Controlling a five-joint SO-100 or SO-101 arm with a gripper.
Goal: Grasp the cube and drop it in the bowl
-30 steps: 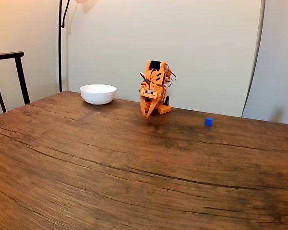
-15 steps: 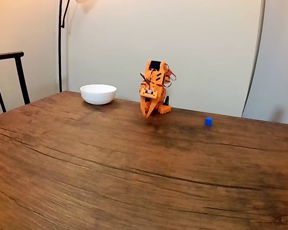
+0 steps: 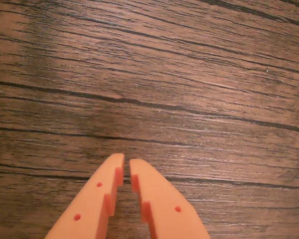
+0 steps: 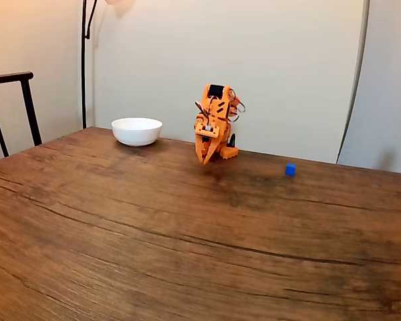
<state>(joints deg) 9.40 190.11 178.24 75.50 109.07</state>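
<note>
A tiny blue cube [image 4: 291, 170] lies on the wooden table [image 4: 187, 227], far back and right of the arm in the fixed view. The white bowl [image 4: 137, 131] stands at the back left, near the table's far edge. Between them the orange arm is folded up, its gripper [image 4: 204, 159] pointing down just above the wood. In the wrist view the gripper [image 3: 126, 162] enters from the bottom edge, its two orange fingers [image 3: 97, 199] nearly touching at the tips with nothing between them, over bare wood.
A dark chair back [image 4: 13, 107] stands beyond the table's left corner, and a black lamp pole [image 4: 84, 60] rises behind the bowl. A pale wall runs close behind the arm. Bare wood grain stretches from the arm to the near edge.
</note>
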